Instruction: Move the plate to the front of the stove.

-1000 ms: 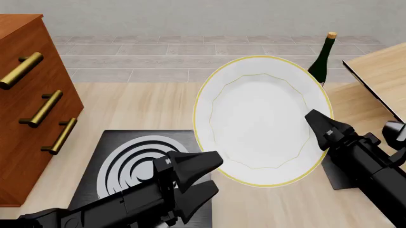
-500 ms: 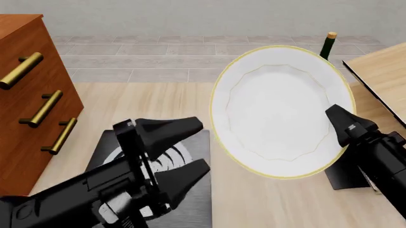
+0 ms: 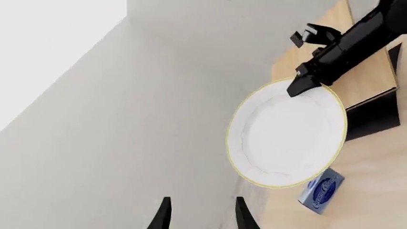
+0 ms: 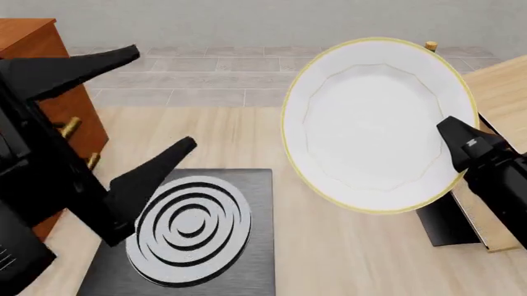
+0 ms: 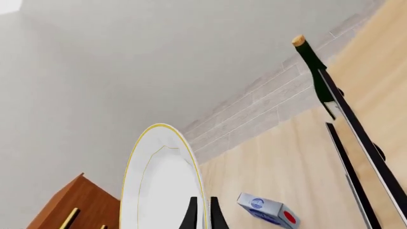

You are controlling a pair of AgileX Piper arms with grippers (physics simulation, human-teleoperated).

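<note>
The white plate (image 4: pixel 374 120) with its yellow-gold rim hangs tilted in the air at right of centre, its face toward the camera. My right gripper (image 4: pixel 458 140) is shut on its lower right rim. In the right wrist view the plate (image 5: pixel 157 183) stands edge-on between the shut fingers (image 5: pixel 192 212). The black stove (image 4: pixel 247 246) with its ringed burner lies flat at the lower left, apart from the plate. My left gripper (image 4: pixel 165 95) is open and holds nothing, raised high above the stove, close to the camera. From the left wrist view I see the plate (image 3: pixel 286 138) and the right gripper (image 3: pixel 304 82).
A wooden drawer cabinet (image 4: pixel 29 37) stands at the far left. A green bottle (image 4: pixel 429 45) shows behind the plate. A plain dark mat (image 4: pixel 445 225) lies under the right arm, by a wooden board (image 4: pixel 502 83). A small blue box (image 3: pixel 321 188) lies on the table.
My left arm has swung up and to the left off the stove, uncovering the burner. The right gripper has lifted the plate a little higher and to the right.
</note>
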